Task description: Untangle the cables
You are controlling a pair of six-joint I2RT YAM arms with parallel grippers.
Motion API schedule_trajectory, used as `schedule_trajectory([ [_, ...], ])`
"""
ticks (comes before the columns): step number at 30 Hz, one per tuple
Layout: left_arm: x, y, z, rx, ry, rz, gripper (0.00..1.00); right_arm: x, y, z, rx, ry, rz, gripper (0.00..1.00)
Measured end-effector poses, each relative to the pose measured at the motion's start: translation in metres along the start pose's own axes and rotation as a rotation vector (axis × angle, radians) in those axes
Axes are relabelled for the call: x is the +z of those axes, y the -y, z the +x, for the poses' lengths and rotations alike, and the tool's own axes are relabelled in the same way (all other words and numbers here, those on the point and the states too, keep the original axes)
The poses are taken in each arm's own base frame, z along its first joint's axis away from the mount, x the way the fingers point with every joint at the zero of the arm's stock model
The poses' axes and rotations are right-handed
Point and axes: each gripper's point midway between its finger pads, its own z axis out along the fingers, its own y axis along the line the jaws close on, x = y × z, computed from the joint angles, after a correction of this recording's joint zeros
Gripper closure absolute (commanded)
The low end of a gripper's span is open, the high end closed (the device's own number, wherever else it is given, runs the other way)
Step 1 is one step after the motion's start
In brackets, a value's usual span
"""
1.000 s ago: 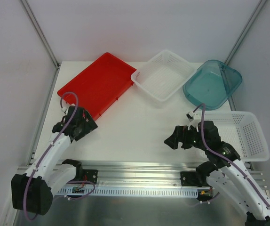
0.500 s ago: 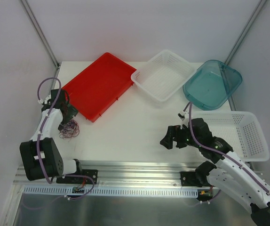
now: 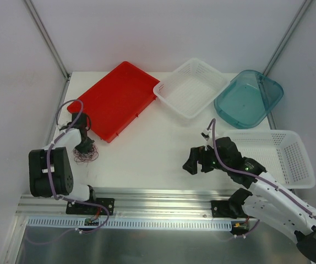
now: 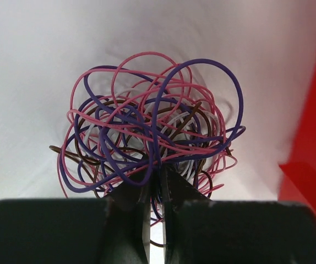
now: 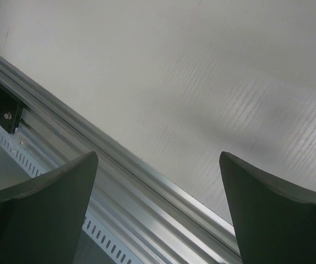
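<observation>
Cables [image 4: 147, 132] sit in one tangled ball on the white table [image 3: 147, 148], near its left edge and just in front of the near corner of the red tray [image 3: 114, 99]. In the left wrist view the ball is a mass of very thin loops: purple, pink, dark brown and a few whitish strands toward the core, all crossing one another. The left gripper [image 4: 156, 184] meets the near side of the ball. Its two fingers are drawn almost together, with only a slit between them. Purple and pink strands run into that slit, so it pinches the cables. Seen from above, this gripper sits right on the tangle, with loops spreading out around it on the table.

The right gripper [image 5: 158, 203] hangs over bare table close to the front aluminium rail [image 5: 119, 184], well apart from the cables. Its jaws are spread wide with nothing between them. In the top view it is right of centre, just left of the near white basket [image 3: 293, 165] at the table's right edge. Along the back, the far white basket [image 3: 191, 91] stands between the red tray and a teal tub [image 3: 249, 102].
</observation>
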Motion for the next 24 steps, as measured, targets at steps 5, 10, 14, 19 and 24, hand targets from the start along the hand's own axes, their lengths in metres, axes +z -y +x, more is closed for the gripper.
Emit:
schedule_trajectory([
  [5,-0.018,0.032,0.045,0.193,0.028,0.092,1.00,0.010,-0.005,0.004,-0.021,-0.024,-0.007,0.03],
  [10,-0.044,0.059,0.105,0.399,0.018,0.226,1.00,0.017,-0.017,0.013,-0.072,-0.052,-0.025,0.03],
  [14,-0.069,0.073,0.161,0.584,-0.029,0.334,1.00,0.023,-0.021,0.013,-0.089,-0.043,-0.016,0.02],
  [19,-0.102,0.101,0.215,0.804,-0.059,0.415,1.00,0.034,-0.020,0.016,-0.076,-0.031,0.014,0.01],
  [24,-0.131,0.150,0.249,0.917,-0.044,0.537,0.86,0.037,-0.010,0.017,-0.044,0.008,0.072,0.01],
])
